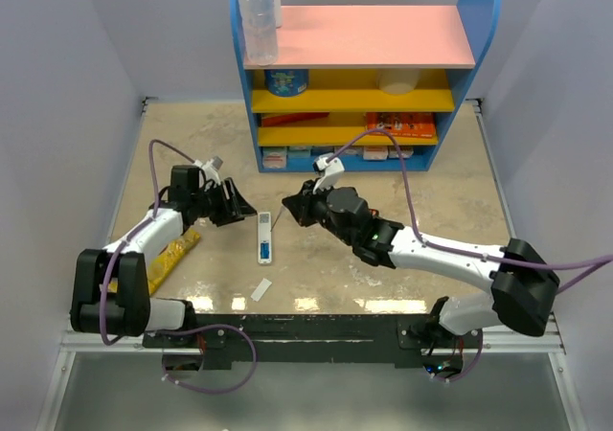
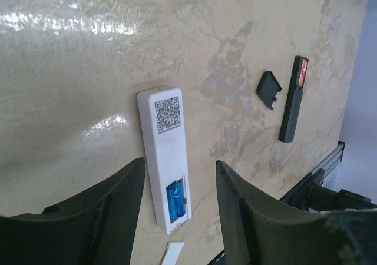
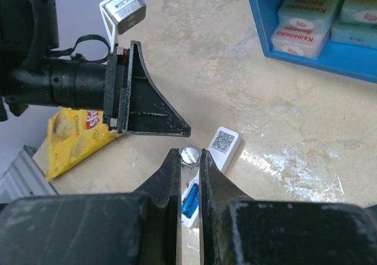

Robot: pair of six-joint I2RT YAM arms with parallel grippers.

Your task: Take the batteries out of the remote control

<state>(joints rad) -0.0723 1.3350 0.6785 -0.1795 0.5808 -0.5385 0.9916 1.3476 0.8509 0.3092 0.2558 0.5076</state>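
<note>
Where left hand (image 2: 179, 165) points, batteries (image 2: 174, 197) lie in remote (image 2: 165, 141)

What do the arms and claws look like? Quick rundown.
Left arm and right arm: white links, black joints, purple cable along each. Left claw and right claw: black, two wedge-shaped fingers. Small white camera on each wrist.

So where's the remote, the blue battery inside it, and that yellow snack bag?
remote (image 2: 166, 159), left wrist view, middle of its white back.
blue battery (image 2: 175, 199), left wrist view, its side in the open compartment.
yellow snack bag (image 3: 73, 141), right wrist view, its printed front.
</note>
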